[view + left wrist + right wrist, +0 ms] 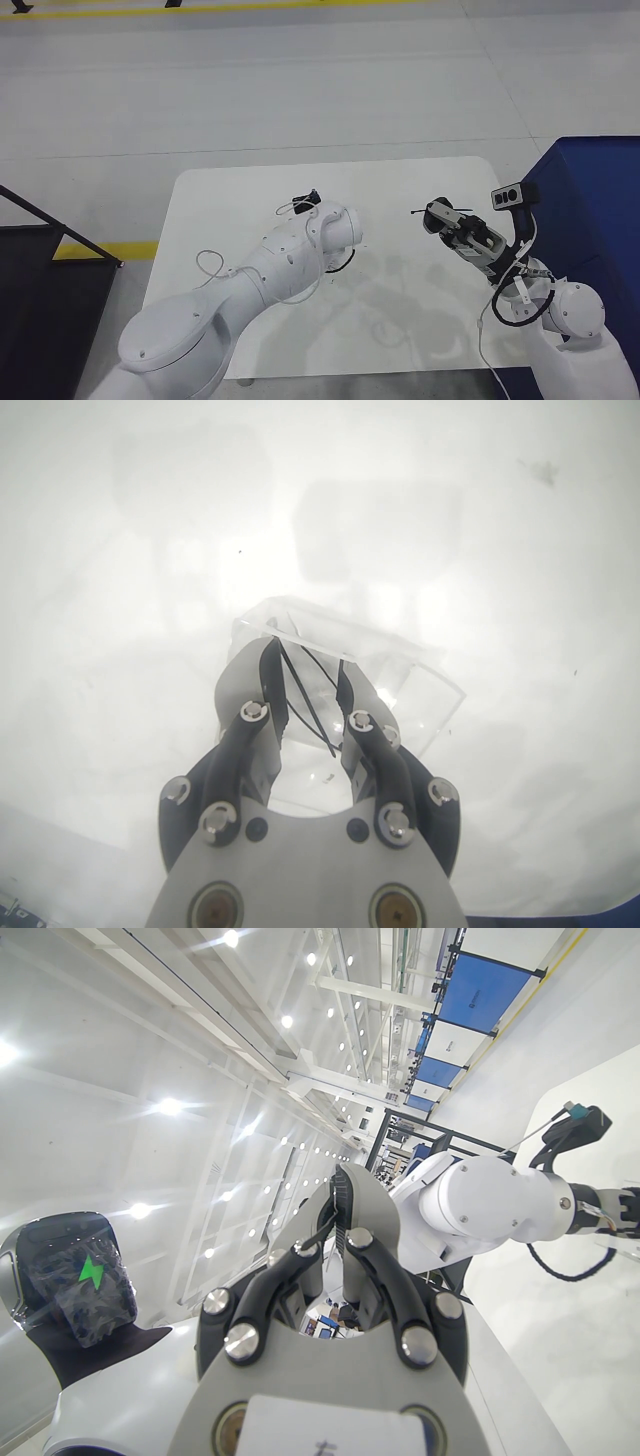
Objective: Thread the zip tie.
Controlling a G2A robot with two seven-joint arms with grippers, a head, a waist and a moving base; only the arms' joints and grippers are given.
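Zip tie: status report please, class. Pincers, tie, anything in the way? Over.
Left pincer open at clear box of black ties. Right pincer shut on one tie, raised off the table. No loop seen. No obstruction seen.

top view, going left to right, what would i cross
black frame → left arm → zip tie end → right gripper → blue partition
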